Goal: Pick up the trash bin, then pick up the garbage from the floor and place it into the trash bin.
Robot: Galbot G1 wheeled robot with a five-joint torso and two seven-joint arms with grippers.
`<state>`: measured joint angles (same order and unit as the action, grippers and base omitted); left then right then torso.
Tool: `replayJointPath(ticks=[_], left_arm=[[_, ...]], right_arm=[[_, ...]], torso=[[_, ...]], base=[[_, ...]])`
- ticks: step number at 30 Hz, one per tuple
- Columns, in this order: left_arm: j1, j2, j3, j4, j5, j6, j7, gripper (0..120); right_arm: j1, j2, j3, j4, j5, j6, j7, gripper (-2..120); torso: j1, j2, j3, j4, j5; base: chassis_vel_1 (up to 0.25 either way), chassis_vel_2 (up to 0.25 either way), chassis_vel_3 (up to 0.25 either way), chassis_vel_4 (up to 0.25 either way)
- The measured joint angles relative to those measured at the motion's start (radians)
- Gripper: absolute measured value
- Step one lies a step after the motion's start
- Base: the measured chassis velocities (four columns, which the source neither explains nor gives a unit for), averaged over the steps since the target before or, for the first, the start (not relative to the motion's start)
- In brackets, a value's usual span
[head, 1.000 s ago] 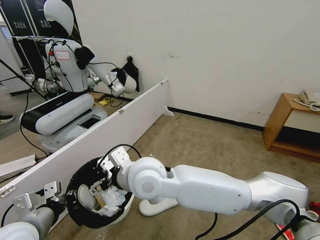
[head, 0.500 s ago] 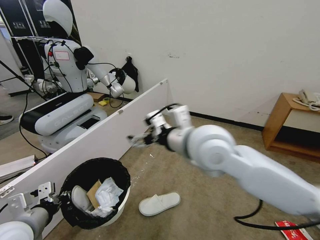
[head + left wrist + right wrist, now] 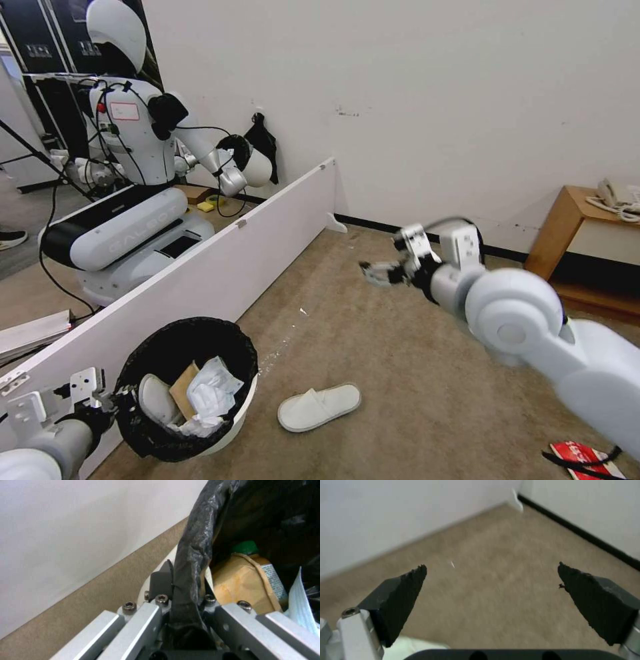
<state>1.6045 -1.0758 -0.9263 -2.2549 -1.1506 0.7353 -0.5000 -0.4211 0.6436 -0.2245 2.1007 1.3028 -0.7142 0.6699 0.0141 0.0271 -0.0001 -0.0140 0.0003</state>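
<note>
Room: beige carpet, white partition board along the left, wall behind.
Trash bin: by the partition, left gripper pinching its bagged rim; cardboard and tissues inside.
Right gripper: spread wide, empty, high over open carpet.
Slipper: beside the bin (likely next), clear floor around it.
</note>
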Motion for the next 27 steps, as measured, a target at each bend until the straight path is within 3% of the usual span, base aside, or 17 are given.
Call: replayJointPath(ticks=[2,4,7,8,11,14,18,27], left_arm=[[0.001,-0.001,0.000,-0.001,0.001,0.000,0.000,1],[0.005,-0.005,0.002,-0.007,0.003,0.000,-0.001,1],[0.007,-0.007,0.002,-0.009,0.005,0.000,-0.001,1],[0.009,-0.009,0.003,-0.013,0.007,0.000,-0.001,1],[0.011,-0.011,0.003,-0.016,0.008,0.000,-0.001,1],[0.010,-0.015,0.006,-0.017,0.012,0.000,-0.001,1],[0.005,-0.028,0.013,-0.014,0.020,0.000,0.001,1],[-0.019,-0.039,0.038,0.015,0.036,0.000,0.007,1]], right_arm=[[-0.009,-0.006,-0.018,-0.020,-0.027,0.009,-0.020,100],[-0.011,-0.018,-0.109,-0.094,-0.177,0.047,-0.098,100],[-0.008,-0.018,-0.147,-0.124,-0.240,0.066,-0.123,100],[0.002,-0.014,-0.222,-0.176,-0.329,0.094,-0.162,100],[0.017,-0.003,-0.287,-0.210,-0.372,0.105,-0.183,100],[0.038,0.019,-0.372,-0.243,-0.435,0.126,-0.226,100],[0.065,0.071,-0.503,-0.329,-0.620,0.195,-0.320,100],[0.086,0.142,-0.627,-0.476,-0.943,0.301,-0.534,100]], torso=[[0.000,0.000,0.000,0.0001,-0.0001],[0.000,0.000,0.000,0.0002,-0.0002],[0.000,0.000,0.000,0.0001,-0.0005],[0.000,0.000,0.000,0.0002,0.0002],[0.000,0.000,0.000,0.0002,-0.0003],[0.000,0.000,0.000,0.0002,-0.0003],[0.000,0.000,0.000,0.0002,-0.0001],[0.000,0.000,0.000,0.0000,-0.0003]], base=[[0.000,0.000,0.000,0.000],[0.000,0.000,0.000,0.000],[0.000,0.000,0.000,0.000],[0.000,0.000,0.000,0.000],[0.000,0.000,0.000,0.000],[0.000,0.000,0.000,0.000],[0.000,0.000,0.000,0.000],[0.000,0.000,0.000,0.000]])
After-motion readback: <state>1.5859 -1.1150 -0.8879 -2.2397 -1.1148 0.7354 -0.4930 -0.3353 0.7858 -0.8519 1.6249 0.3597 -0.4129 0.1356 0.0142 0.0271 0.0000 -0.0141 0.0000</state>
